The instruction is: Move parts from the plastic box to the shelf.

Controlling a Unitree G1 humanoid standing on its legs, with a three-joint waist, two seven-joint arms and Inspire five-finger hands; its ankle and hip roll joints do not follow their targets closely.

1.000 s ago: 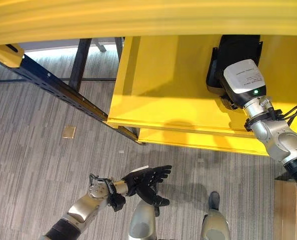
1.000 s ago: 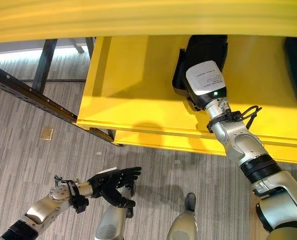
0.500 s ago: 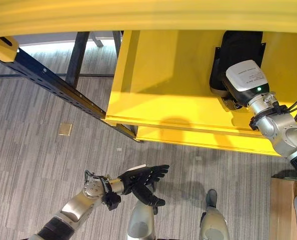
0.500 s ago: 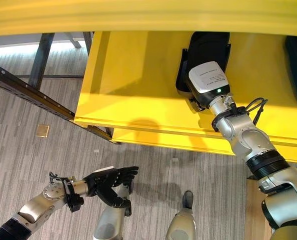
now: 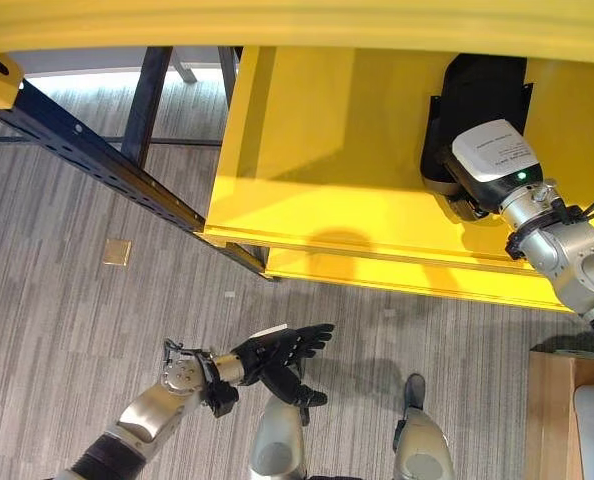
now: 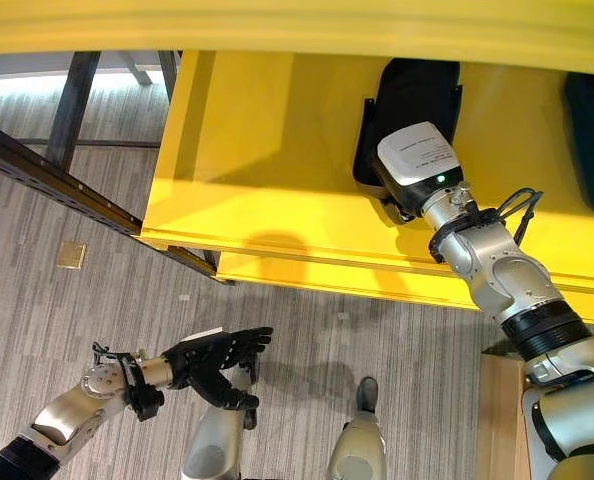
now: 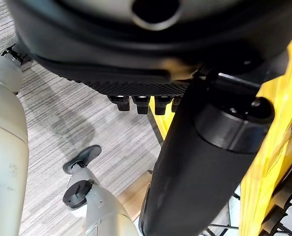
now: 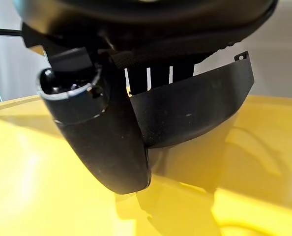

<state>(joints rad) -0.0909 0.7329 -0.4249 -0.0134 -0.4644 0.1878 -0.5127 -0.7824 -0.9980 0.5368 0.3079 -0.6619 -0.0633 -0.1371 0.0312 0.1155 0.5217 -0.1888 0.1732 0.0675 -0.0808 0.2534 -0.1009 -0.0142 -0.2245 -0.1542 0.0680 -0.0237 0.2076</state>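
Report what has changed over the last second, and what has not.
Little changed. The right hand still holds the black part on the yellow shelf, perhaps a touch deeper in; most of the apparent shift is the camera moving. The left hand stays open and low over the floor, holding nothing.

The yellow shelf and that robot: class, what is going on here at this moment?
The robot's right hand is up at the yellow shelf, its thumb and fingers closed on a black part that sits on the shelf surface. It looks to be setting the part down, not yet let go. The left hand hangs low over the grey floor, fingers straight, holding nothing. Another dark part lies further right on the shelf.
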